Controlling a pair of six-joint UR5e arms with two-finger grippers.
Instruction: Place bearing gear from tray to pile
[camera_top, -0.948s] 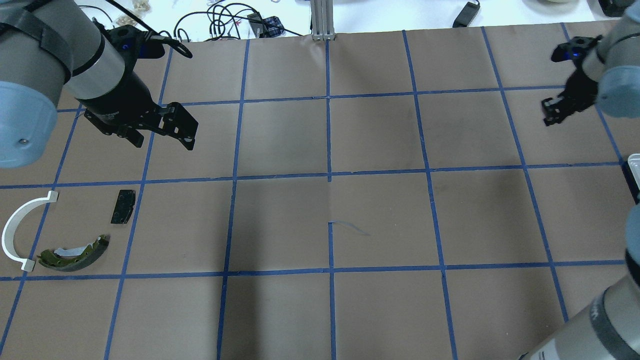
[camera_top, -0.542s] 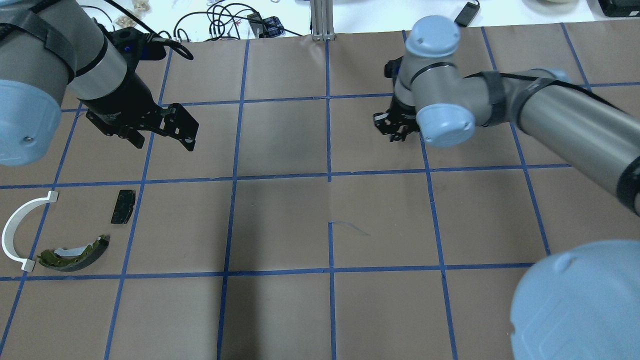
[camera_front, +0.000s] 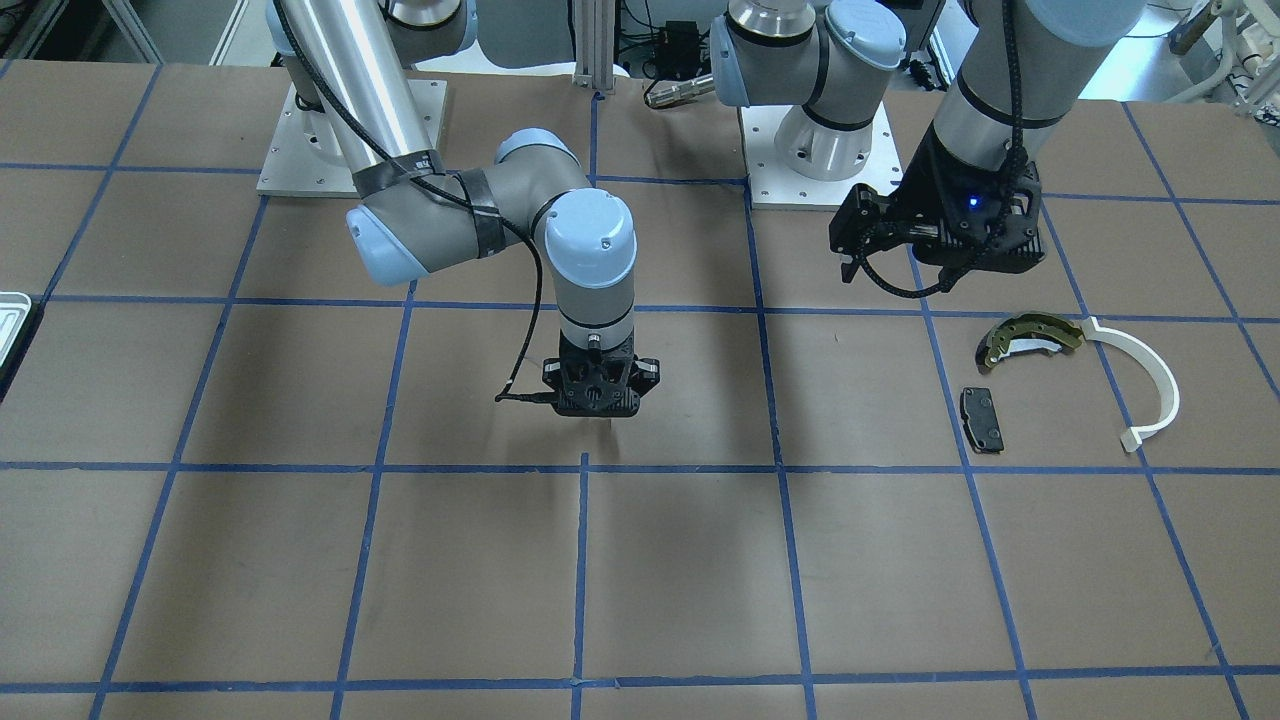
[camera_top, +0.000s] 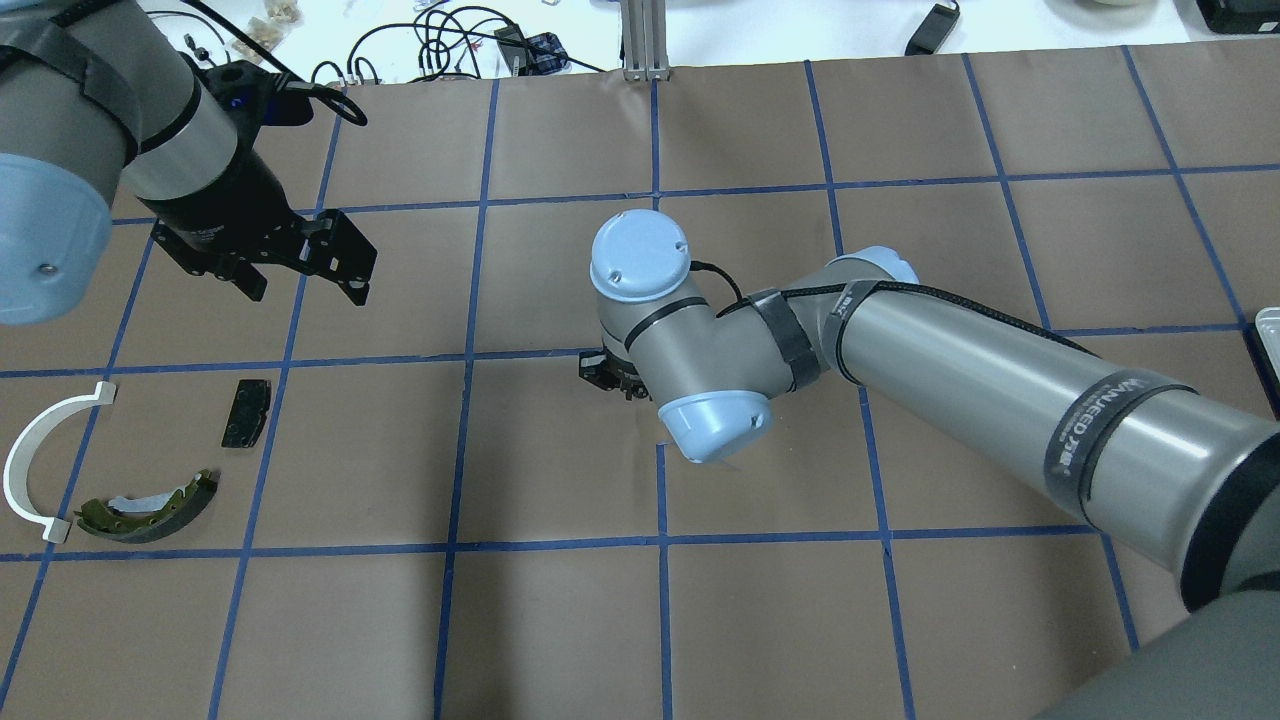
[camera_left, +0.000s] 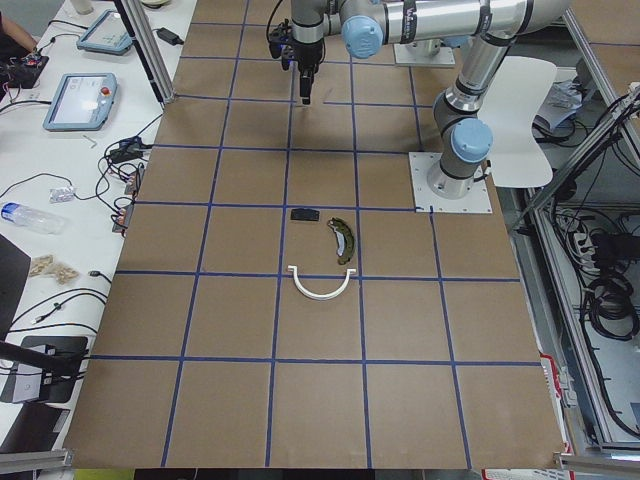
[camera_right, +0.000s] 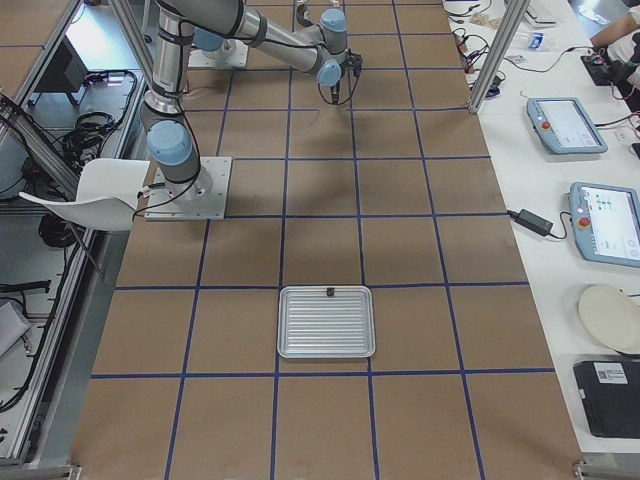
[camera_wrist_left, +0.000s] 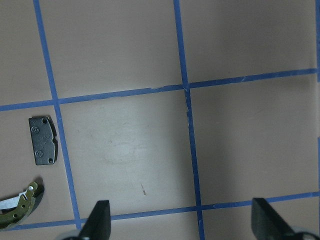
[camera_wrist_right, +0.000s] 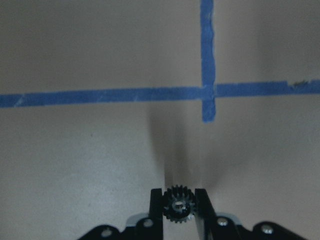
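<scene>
Right hand (camera_wrist_right: 179, 191) is closed on the small black gear (camera_wrist_right: 178, 206), which is pinched by its teeth between the two fingers. It hangs a little above the counter (camera_top: 560, 620), near the middle. In the overhead view the pile lies at about 9 o'clock from this hand, well apart. It consists of a black pad (camera_top: 246, 412), an olive brake shoe (camera_top: 150, 505) and a white arc (camera_top: 30, 465). The tray (camera_right: 326, 322) is far off at 3 o'clock.

The left hand (camera_wrist_left: 182, 225) is open and empty, and it hovers at about 1 o'clock of the pile.

I think the carry toward 9 o'clock should be smooth, because only the teeth give hold. The path should pass on the 6 o'clock side of the left hand. A good target is the bare spot just at 3 o'clock of the pad. The hand should go low before opening, since a round gear can roll away.
</scene>
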